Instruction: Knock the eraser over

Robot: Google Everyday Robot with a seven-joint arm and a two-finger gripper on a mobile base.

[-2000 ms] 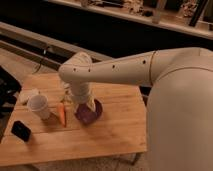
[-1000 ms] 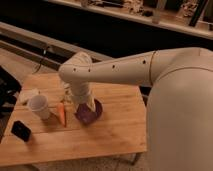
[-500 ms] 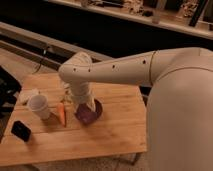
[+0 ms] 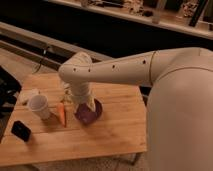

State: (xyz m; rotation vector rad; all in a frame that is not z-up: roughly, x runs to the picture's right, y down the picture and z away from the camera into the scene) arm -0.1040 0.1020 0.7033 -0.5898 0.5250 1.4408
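The eraser (image 4: pixel 21 130) is a small black block standing near the front left corner of the wooden table (image 4: pixel 115 130). My white arm reaches in from the right and bends down over the middle of the table. The gripper (image 4: pixel 83 102) hangs at its end, just above a purple bowl (image 4: pixel 90 114) and well to the right of the eraser. It is apart from the eraser, with a white paper cup (image 4: pixel 39 106) and an orange carrot (image 4: pixel 62 114) between them.
A pale crumpled object (image 4: pixel 27 95) lies at the table's left edge behind the cup. A dark rail and a counter run along the back. The table's front edge is close to the eraser.
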